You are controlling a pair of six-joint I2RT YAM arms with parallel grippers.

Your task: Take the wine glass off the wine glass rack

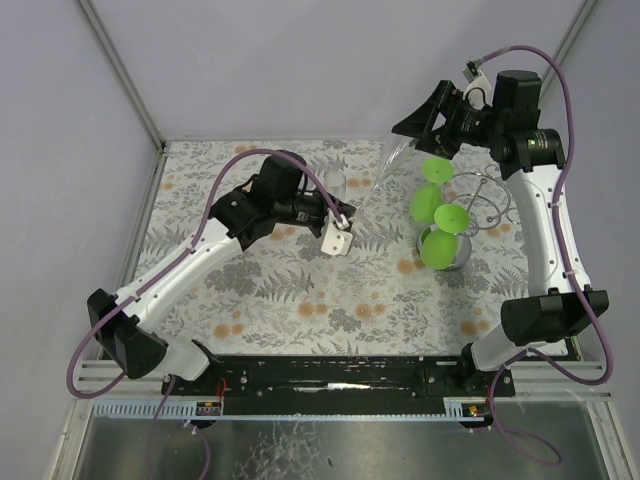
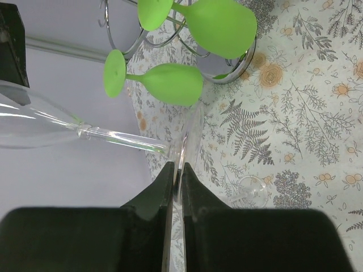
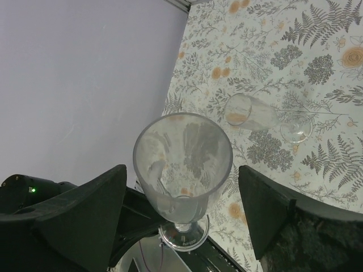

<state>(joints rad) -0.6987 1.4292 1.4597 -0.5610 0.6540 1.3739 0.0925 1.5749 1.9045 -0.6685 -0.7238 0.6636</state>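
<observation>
A clear wine glass (image 1: 385, 170) is held tilted in the air, left of the silver wire rack (image 1: 488, 200). My left gripper (image 1: 348, 216) is shut on the rim of its foot, which shows between the closed jaws in the left wrist view (image 2: 182, 148). My right gripper (image 1: 420, 135) is open, one finger on each side of the bowl (image 3: 181, 153) with a gap on both sides. Two green wine glasses (image 1: 433, 203) hang on the rack, also in the left wrist view (image 2: 170, 84).
A second clear glass (image 1: 333, 183) lies on its side on the fern-patterned table (image 1: 300, 290), also in the right wrist view (image 3: 249, 113). The rack's ring base (image 2: 241, 73) stands at the table's right. Grey walls close the back and sides.
</observation>
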